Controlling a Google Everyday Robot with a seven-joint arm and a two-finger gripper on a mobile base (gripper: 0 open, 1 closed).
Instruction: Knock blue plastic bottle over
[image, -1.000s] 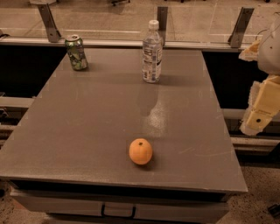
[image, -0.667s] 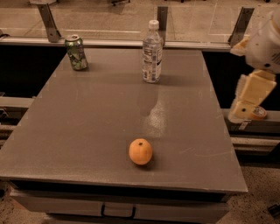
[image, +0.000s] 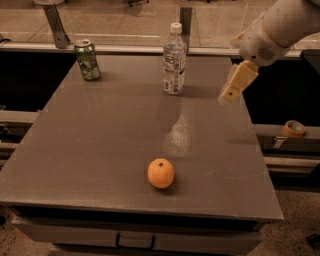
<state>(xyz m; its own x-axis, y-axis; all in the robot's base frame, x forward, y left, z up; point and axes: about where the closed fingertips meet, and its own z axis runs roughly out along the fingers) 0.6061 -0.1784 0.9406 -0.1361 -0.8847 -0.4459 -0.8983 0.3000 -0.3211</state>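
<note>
Grey table (image: 100, 150), rail and pale floor behind.
Far left, green soda can (image: 87, 60) upright, print unreadable. Near front, orange (image: 161, 173). Far centre, blue plastic bottle (image: 174, 60) upright, white cap, label print illegible. To its right and apart from it, gripper (image: 229, 95) hangs above the table's right side, open. Tape roll (image: 293, 128) on side ledge.

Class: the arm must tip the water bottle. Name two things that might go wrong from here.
The cream pincer hangs right of the upright clear plastic bottle, apart from it; a low push might slide it, not topple it. A toppled bottle may roll toward the green soda can or off the far edge of the grey table.
</note>
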